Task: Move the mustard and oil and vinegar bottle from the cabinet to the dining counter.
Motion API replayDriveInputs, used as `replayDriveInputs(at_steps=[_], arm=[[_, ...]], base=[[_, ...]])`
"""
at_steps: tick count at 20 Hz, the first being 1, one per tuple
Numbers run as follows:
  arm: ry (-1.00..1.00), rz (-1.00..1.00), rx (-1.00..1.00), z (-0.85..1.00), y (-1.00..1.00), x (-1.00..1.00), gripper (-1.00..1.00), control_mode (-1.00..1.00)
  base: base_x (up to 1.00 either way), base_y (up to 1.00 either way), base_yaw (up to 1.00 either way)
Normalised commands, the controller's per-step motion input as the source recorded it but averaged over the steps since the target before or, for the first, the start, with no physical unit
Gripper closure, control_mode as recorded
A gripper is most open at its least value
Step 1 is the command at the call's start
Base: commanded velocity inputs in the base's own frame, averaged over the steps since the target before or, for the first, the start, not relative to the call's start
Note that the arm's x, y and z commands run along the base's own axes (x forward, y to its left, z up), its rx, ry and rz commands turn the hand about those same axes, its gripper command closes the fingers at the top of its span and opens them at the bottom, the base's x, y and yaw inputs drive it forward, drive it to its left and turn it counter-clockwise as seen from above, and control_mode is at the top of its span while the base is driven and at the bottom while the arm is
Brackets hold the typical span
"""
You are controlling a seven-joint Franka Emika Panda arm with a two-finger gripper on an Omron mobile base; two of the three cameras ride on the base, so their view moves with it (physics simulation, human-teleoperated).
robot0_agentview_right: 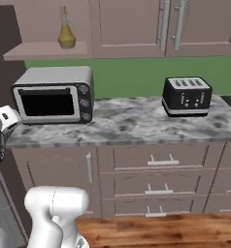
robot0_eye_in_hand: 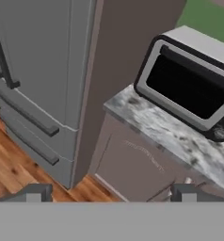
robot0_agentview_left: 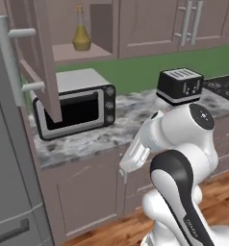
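Wide-open dark two-finger pincer (robot0_eye_in_hand: 109,192) hangs empty; olive-gold glass oil and vinegar bottle (robot0_agentview_left: 81,30) stands on open brownish-mauve cabinet (robot0_agentview_left: 82,52) shelf.

We count one oil and vinegar bottle (robot0_agentview_left: 81,34) on the shelf of the one open cabinet (robot0_agentview_left: 82,52), high above the gripper (robot0_eye_in_hand: 109,192). One microwave (robot0_eye_in_hand: 189,84) sits just ahead of the gripper, one toaster (robot0_agentview_right: 186,96) farther along the one marbled counter (robot0_agentview_right: 132,121). We see one fridge (robot0_eye_in_hand: 38,80) beside the gripper, and three drawers (robot0_agentview_right: 158,181) below the counter.
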Motion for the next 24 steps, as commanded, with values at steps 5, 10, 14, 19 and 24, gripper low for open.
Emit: replayDriveInputs(at_steps=[5,10,14,19,24], arm=[[0.00,0.00,0.00,0.00,0.00,0.00,-1.00,1.00],[0.00,0.00,0.00,0.00,0.00,0.00,-1.00,1.00],[0.00,0.00,0.00,0.00,0.00,0.00,-1.00,1.00],[0.00,0.00,0.00,0.00,0.00,0.00,-1.00,1.00],[0.00,0.00,0.00,0.00,0.00,0.00,-1.00,1.00]], base=[[0.55,-0.20,0.38],[0.68,-0.13,0.07],[0.69,-0.05,0.00],[0.52,0.00,0.01],[0.47,-0.03,0.07]])
